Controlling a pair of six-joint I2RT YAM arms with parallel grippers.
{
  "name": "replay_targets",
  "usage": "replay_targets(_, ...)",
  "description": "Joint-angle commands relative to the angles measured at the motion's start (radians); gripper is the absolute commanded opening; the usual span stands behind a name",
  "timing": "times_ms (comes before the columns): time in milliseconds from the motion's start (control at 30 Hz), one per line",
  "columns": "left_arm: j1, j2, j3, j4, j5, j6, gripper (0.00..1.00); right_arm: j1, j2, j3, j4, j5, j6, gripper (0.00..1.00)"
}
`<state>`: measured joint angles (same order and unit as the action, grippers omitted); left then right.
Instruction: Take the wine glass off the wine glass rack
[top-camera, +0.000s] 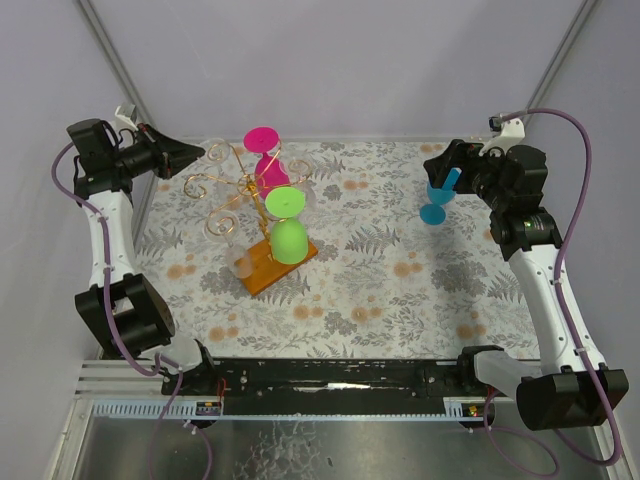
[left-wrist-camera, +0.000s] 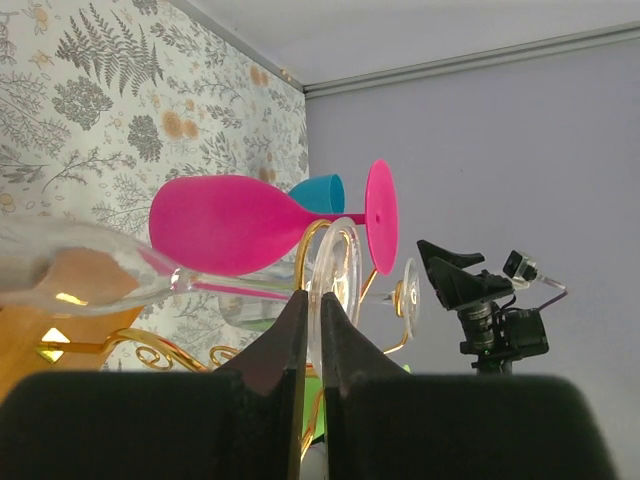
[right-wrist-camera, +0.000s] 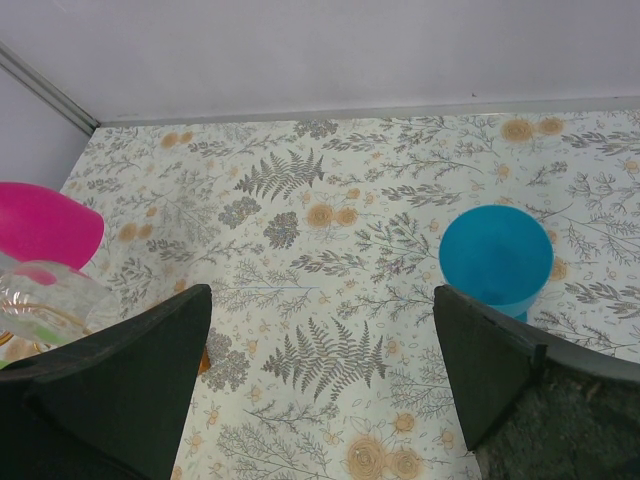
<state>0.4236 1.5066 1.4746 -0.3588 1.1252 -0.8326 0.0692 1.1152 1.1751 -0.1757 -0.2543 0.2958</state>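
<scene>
Left fingers (left-wrist-camera: 285, 345), nearly together beside the wine glass rack (top-camera: 265, 270), may bump it, so the pink glass (top-camera: 262, 138) falls. Right fingers (right-wrist-camera: 130, 360) are wide.

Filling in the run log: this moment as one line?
left gripper: shut by wine glass rack, hold unclear | right gripper: open near blue glass on table | pink glass, green glass: on rack

My three views
Overhead looks down from behind my arm bases (top-camera: 190, 362); left wrist shows the pink glass (left-wrist-camera: 225, 222), also seen by my right wrist
</scene>
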Motion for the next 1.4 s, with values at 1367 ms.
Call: replay_targets(1367, -0.077, 0.047, 0.076, 0.182, 0.028, -0.175, 0.0, -0.004, -0.051, 0.034, 0.003, 0.007, -0.023, 0.99)
